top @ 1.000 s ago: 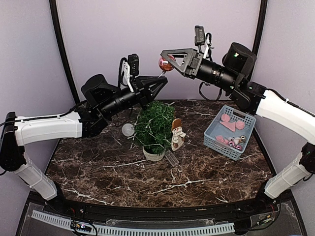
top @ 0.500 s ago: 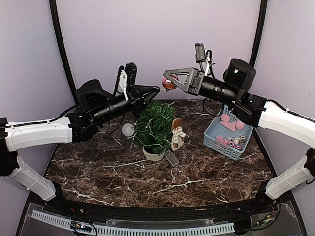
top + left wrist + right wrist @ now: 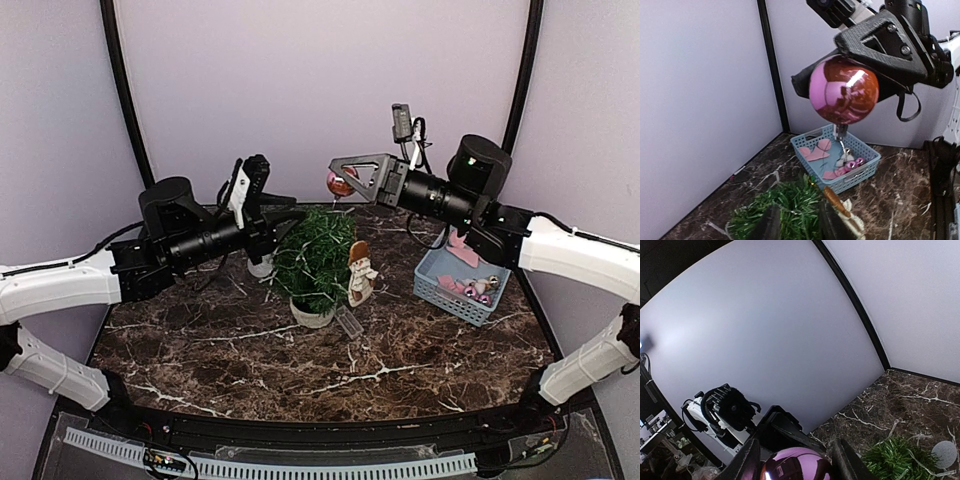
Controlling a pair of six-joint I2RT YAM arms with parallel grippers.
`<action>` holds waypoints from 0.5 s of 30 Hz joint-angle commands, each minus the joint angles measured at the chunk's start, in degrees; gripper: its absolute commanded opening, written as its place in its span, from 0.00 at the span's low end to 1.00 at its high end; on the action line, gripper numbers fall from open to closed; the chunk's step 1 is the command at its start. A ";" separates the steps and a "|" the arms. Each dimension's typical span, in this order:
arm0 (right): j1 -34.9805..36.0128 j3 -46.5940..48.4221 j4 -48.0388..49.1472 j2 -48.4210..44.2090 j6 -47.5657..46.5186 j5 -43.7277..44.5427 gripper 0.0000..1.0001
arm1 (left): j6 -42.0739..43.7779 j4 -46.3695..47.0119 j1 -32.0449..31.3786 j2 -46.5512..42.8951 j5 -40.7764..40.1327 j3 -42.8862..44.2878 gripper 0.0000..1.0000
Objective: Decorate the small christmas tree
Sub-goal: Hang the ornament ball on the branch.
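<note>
The left arm (image 3: 60, 285) and right arm (image 3: 580, 255) had white shells, black cylindrical forearms and loose black cables; the right claw (image 3: 342, 183) showed two screws.

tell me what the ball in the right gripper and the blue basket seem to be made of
The ball looks like glossy plastic or thin glass, which one I cannot tell. It has a mirror-like red-pink finish, with sharp bright highlights and reflections of the room on it.
The blue basket looks like moulded plastic with a dull finish. Its colour is even and its walls are a regular slotted lattice.
</note>
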 commanded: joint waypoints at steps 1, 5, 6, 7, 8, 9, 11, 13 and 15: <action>0.50 3.32 -1.25 1.64 -3.22 3.50 0.44 | -0.21 -3.34 0.20 -6.45 -4.46 -4.12 0.43; 1.02 5.65 -4.51 3.07 -5.76 5.69 0.44 | -1.56 -7.26 0.20 -11.86 -7.19 -7.72 0.52; 1.12 6.20 -4.87 3.42 -6.21 5.98 0.44 | -1.90 -8.10 0.24 -12.59 -9.45 -8.31 0.54; 1.23 6.71 -5.14 3.75 -6.70 6.25 0.44 | -3.04 -10.16 0.37 -13.84 -10.71 -8.42 0.56; 1.36 7.25 -5.45 4.28 -7.12 6.70 0.44 | -3.84 -11.39 0.55 -14.33 -12.77 -8.26 0.57; 1.49 7.81 -5.80 4.79 -7.49 7.14 0.44 | -5.64 -13.90 1.39 -15.04 -13.47 -8.04 0.59; 1.59 9.05 -6.46 6.05 -8.13 7.51 0.44 | -8.85 -17.77 3.40 -15.68 -13.44 -7.00 0.62; 1.82 10.18 -6.55 7.37 -8.39 7.37 0.44 | -12.77 -20.46 6.39 -16.03 -10.85 -6.21 0.64; 2.07 11.51 -6.63 8.76 -8.53 6.88 0.44 | -16.23 -21.69 9.69 -16.43 -6.83 -6.15 0.65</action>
